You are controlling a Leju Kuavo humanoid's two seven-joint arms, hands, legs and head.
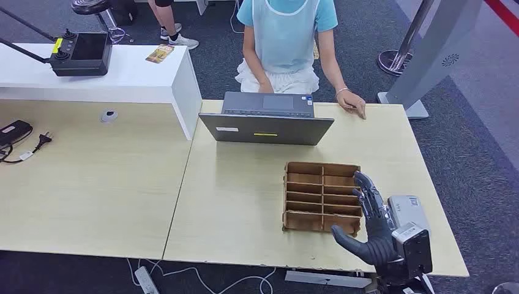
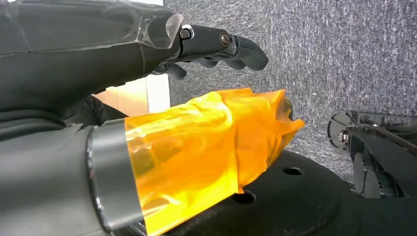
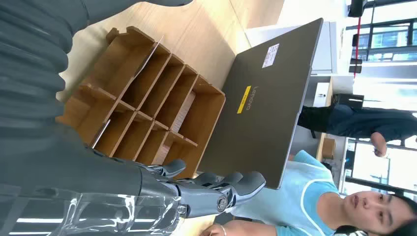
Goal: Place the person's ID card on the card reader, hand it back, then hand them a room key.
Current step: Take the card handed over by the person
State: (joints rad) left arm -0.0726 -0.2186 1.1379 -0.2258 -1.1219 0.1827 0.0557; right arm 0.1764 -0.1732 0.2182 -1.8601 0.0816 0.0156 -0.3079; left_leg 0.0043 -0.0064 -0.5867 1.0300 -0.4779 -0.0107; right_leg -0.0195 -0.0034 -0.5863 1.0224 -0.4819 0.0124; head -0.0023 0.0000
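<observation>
Head view: right hand (image 1: 368, 223) empty, fingers spread, hovering over the right edge of the wooden divider box (image 1: 322, 197). Person's hand (image 1: 354, 102) rests flat on the table beyond the box, past the laptop (image 1: 267, 120); the ID card may be under it, can't tell. The right hand looks nearer to it.

Left wrist view: left hand (image 2: 216, 46) hangs by the floor, fingers loosely extended, holding nothing.

Right wrist view: fingers (image 3: 236, 187) point past the box toward the person.

Light wood table (image 1: 245, 214) carries an open Lenovo laptop (image 1: 267, 127) and a brown divided cardboard organizer (image 1: 322, 197). Person's hand (image 1: 355, 103) rests on far edge. Adjoining table (image 1: 85, 184) has a plug (image 1: 41, 141).
</observation>
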